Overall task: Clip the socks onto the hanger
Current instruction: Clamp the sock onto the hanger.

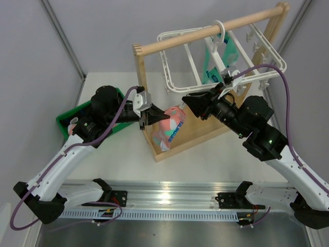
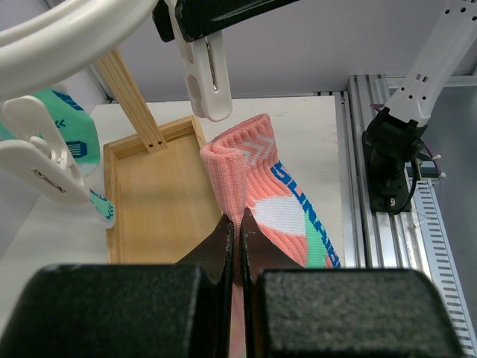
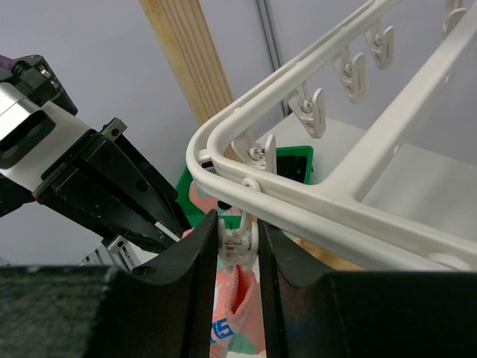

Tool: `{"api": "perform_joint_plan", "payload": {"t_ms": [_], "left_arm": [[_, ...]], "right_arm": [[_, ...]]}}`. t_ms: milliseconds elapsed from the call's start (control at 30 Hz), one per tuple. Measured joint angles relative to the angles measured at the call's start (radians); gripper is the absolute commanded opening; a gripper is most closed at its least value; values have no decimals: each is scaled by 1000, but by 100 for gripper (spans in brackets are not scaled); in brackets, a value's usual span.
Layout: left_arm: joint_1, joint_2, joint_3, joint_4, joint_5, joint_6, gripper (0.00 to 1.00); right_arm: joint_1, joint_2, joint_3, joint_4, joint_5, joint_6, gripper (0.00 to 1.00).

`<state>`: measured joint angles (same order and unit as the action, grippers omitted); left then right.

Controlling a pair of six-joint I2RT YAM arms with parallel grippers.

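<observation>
**Ana:** Where is the sock right now?

**Ben:** The salmon-pink sock (image 1: 172, 126) is up in the air, off the counter (image 1: 205, 159), above the base tray of the wooden rack (image 1: 205, 32). The left tool (image 1: 145, 116) has it. In the left wrist view its fingers (image 2: 212, 257) are pressed together on a fold of the knit. The ribbed cuff stands up above them, and the rest of the sock falls away to the right.

**Ana:** And the hanger?

**Ben:** The hanger (image 1: 180, 33), a white grid frame, hangs by its hook from the rack's round rod. One corner reaches out toward the sock, and the right tool (image 1: 185, 101) is at that corner. It is clamped on one of the dangling clips (image 3: 238, 242). In the right wrist view a black finger sits against each side of the clip, just under the frame's rim.

**Ana:** How close are the clip and the sock?

**Ben:** Very close. From the left wrist the clip hangs just above the cuff and a little to its left. From the right wrist the pink cuff shows directly below the clip, between the right tool's fingers.

**Ana:** Is the clip's mouth parted? Is it touching the cuff?

**Ben:** I can't tell if the mouth is parted. The clip's lower end is just clear of the cuff.

**Ana:** Anything else around?

**Ben:** A teal sock (image 1: 212, 72) hangs from the hanger near the hook. A green bin (image 1: 65, 121) sits on the counter beside the left arm.
</observation>
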<state>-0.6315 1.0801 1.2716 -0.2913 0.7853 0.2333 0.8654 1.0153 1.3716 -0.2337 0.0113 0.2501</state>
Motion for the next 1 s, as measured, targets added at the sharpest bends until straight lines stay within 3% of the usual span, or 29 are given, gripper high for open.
{"api": "perform_joint_plan", "payload": {"t_ms": [1000], "left_arm": [[28, 21, 36, 30, 16, -42, 1]], "right_arm": [[-19, 0, 0, 0, -46, 0, 0]]}}
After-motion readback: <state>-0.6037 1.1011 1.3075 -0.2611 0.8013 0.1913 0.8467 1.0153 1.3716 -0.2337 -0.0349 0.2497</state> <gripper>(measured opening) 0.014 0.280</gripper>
